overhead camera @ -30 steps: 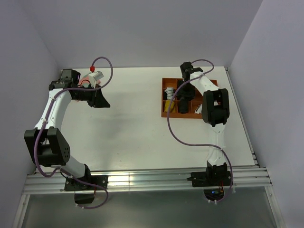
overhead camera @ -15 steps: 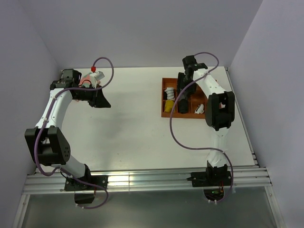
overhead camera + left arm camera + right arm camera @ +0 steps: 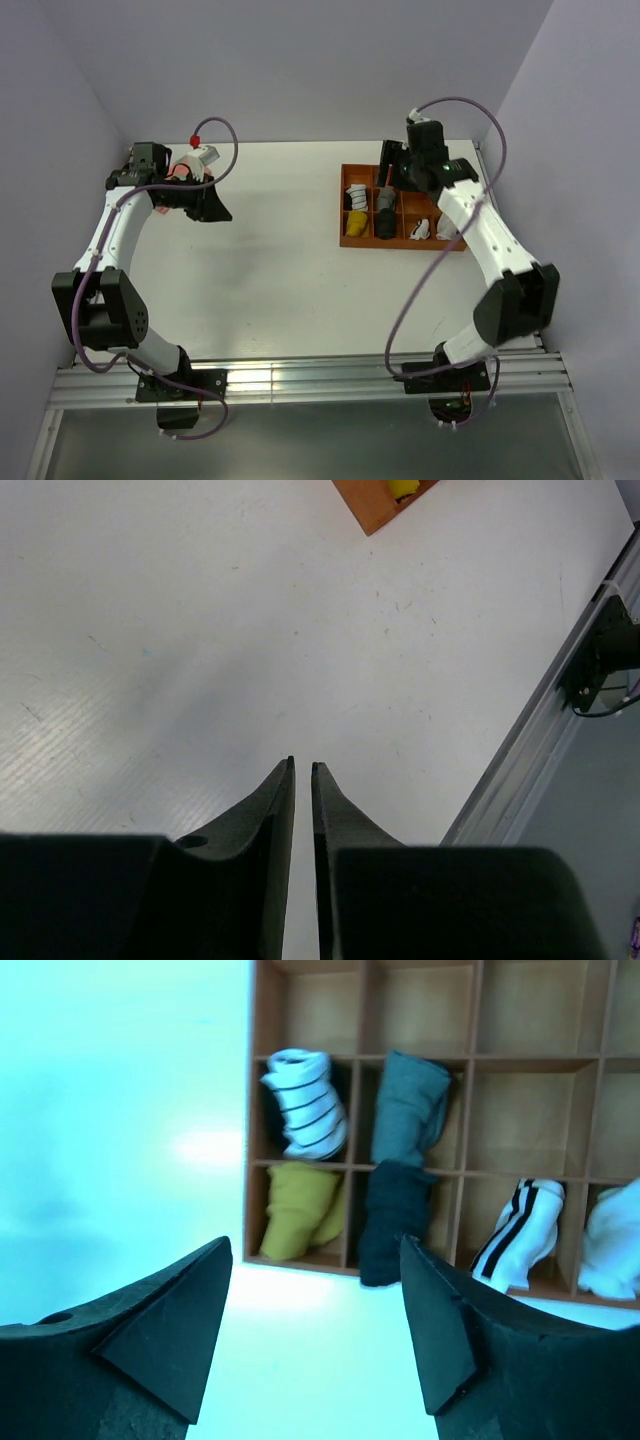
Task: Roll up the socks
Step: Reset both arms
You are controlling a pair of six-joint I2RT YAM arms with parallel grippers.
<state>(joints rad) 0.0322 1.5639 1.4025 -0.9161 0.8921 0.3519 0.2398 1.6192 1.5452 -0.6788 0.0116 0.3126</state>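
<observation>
The left arm (image 3: 108, 228) and right arm (image 3: 488, 238) wear white shells with black joint housings. A purple cable (image 3: 400, 315) loops along each; one carries a red tip (image 3: 196, 144). The left claw (image 3: 301, 765) and right claw (image 3: 315, 1245) have matte black, tapered fingers (image 3: 262, 815).

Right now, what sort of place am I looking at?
Probably a robot test bench, not a home: a left arm and right arm bolted to a metal rail beside a white table, plain walls around it, and an orange tray holding a striped sock and grey sock in compartments.
</observation>
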